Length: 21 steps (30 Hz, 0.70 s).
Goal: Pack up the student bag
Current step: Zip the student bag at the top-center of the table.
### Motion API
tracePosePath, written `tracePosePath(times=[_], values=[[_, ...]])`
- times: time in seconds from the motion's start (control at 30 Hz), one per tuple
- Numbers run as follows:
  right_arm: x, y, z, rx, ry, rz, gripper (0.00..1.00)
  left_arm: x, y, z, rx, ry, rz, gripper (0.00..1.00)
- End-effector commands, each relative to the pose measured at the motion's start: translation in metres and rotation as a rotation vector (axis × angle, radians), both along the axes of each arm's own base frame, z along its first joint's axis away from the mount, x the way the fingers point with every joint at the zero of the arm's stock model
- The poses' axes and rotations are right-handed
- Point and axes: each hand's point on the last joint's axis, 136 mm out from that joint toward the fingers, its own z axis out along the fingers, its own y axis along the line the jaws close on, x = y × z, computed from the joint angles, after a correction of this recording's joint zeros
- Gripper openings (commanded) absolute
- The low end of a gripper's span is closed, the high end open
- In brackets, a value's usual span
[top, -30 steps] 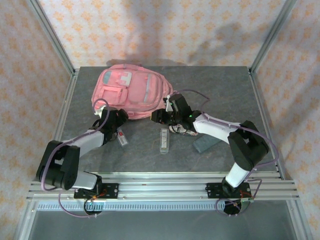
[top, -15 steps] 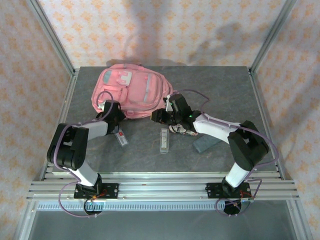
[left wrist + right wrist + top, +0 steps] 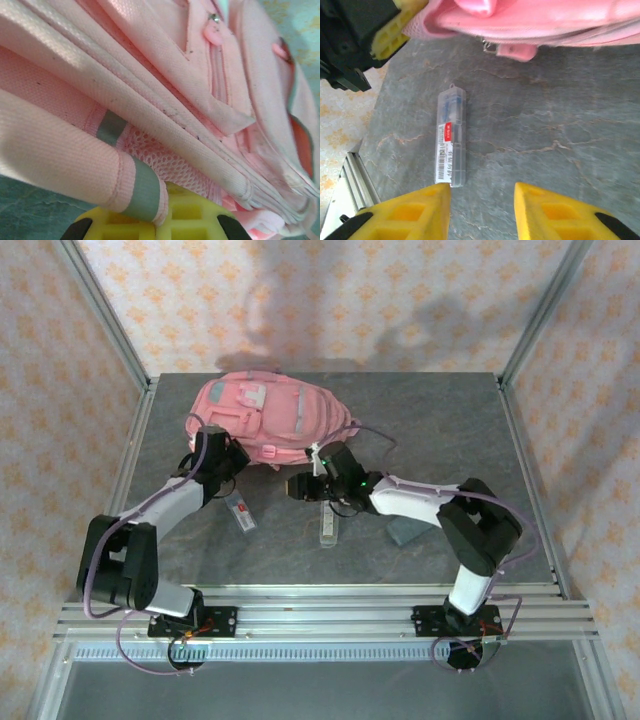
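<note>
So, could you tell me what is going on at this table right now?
The left gripper is shut on the near left edge of the pink student bag, which lies toward the back of the table. The right gripper is open and holds nothing, hanging above bare table just in front of the bag. A clear case with a red label, a second clear case and a grey-blue block lie unpacked.

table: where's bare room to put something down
The table is bare at far right, between the bag and the right edge. So is the strip between the clear case and the near edge. Crowded: just in front of the bag, with the left claw, right claw, the case and a labelled pack.
</note>
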Motion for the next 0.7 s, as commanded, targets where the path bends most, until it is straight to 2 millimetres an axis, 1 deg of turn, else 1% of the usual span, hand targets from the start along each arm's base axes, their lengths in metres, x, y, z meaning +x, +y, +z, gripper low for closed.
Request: tracePosePath(times=[0.0,0.1,0.23,0.4,0.47,0.53,0.67], values=[[0.021,0.018,0.014,0.046,-0.128,0.002,0.40,0.004,-0.018,0.041,-0.076,-0.074,-0.054,0.00],[0.031,0.025,0.011,0.049,-0.170,-0.025,0.41,0.003,-0.023,0.053,-0.108,-0.100,-0.060,0.00],[0.047,0.025,0.009,0.028,-0.244,-0.098,0.44,0.004,-0.028,0.066,-0.127,-0.122,-0.070,0.00],[0.058,0.033,0.008,0.040,-0.302,-0.113,0.47,0.006,-0.032,0.076,-0.141,-0.136,-0.082,0.00],[0.067,0.033,0.007,0.025,-0.333,-0.145,0.48,0.006,-0.034,0.078,-0.152,-0.139,-0.088,0.00],[0.073,0.033,0.010,0.028,-0.387,-0.165,0.49,0.006,-0.036,0.080,-0.162,-0.143,-0.091,0.00],[0.082,0.032,0.027,0.027,-0.521,-0.227,0.50,0.004,-0.039,0.084,-0.172,-0.151,-0.098,0.00]])
